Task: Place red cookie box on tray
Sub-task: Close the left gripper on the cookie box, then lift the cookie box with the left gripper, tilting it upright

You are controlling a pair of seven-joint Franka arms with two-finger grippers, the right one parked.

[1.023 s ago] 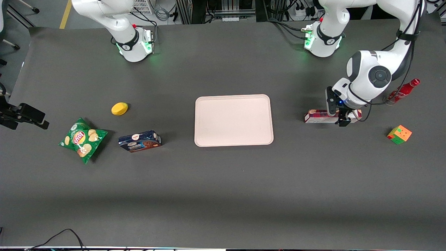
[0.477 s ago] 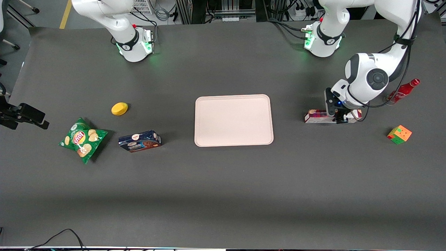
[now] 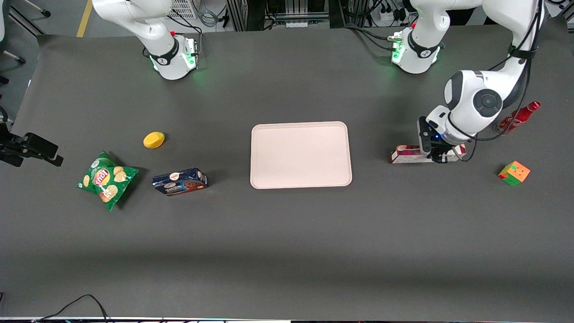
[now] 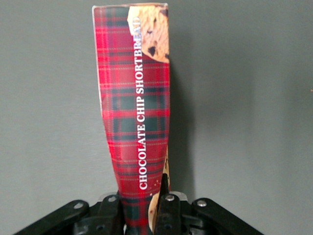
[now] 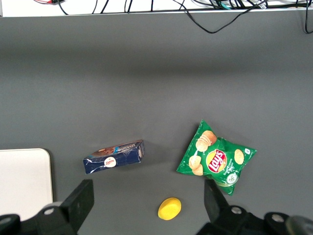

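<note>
The red cookie box [image 3: 407, 154] lies on the dark table toward the working arm's end, its white end pointing at the tray. My left gripper [image 3: 437, 155] is down on the box's other end and shut on it. In the left wrist view the plaid carton [image 4: 134, 112] runs straight out from the gripper [image 4: 142, 198], pinched narrow between the black fingers [image 4: 166, 200]. The pale pinkish tray [image 3: 300, 154] sits bare at mid-table, apart from the box, and its corner shows in the right wrist view [image 5: 24, 181].
A red bottle [image 3: 520, 115] lies just past the working arm, farther from the front camera; a colourful cube [image 3: 514, 172] is nearer. Toward the parked arm's end are a dark-blue cookie box [image 3: 180, 181], a green chip bag [image 3: 106, 179] and a yellow lemon-like object [image 3: 154, 140].
The gripper came down over the box's end and closed on it. The box has shifted slightly toward the front camera and tilted a little.
</note>
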